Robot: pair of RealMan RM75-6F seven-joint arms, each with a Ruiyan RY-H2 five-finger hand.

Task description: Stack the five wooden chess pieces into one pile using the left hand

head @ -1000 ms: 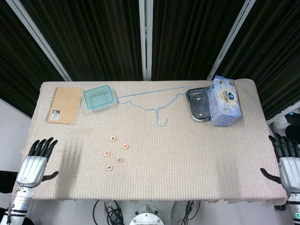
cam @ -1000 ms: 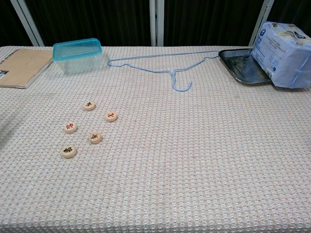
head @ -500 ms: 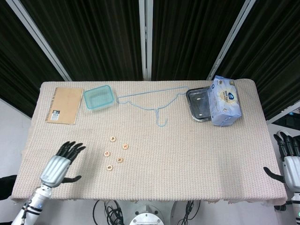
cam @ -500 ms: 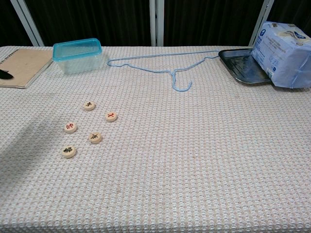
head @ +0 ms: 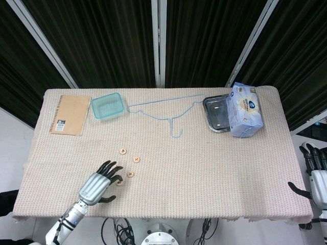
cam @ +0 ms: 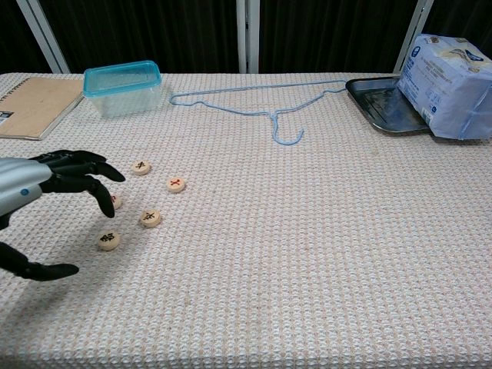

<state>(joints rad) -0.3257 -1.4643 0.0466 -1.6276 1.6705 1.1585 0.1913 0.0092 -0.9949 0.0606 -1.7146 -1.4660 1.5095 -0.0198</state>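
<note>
Five round wooden chess pieces lie flat and apart on the beige cloth at the front left. In the chest view they are a far piece (cam: 141,167), a red-marked piece (cam: 176,184), a middle piece (cam: 151,218), a near piece (cam: 108,241), and one (cam: 116,202) half hidden behind my fingers. My left hand (cam: 42,184) hovers over the left side of the group with fingers spread and thumb low, holding nothing. In the head view the left hand (head: 97,184) covers one piece. My right hand (head: 317,176) hangs open off the table's right edge.
A brown notebook (head: 70,114) and a teal plastic box (head: 108,105) sit at the back left. A blue wire hanger (head: 168,109) lies at the back middle. A metal tray (head: 217,115) and a tissue pack (head: 246,109) stand at the back right.
My left hand has swept in from the table's left edge to just over the chess pieces. The right hand has drifted slightly outward. The pieces have not moved.
</note>
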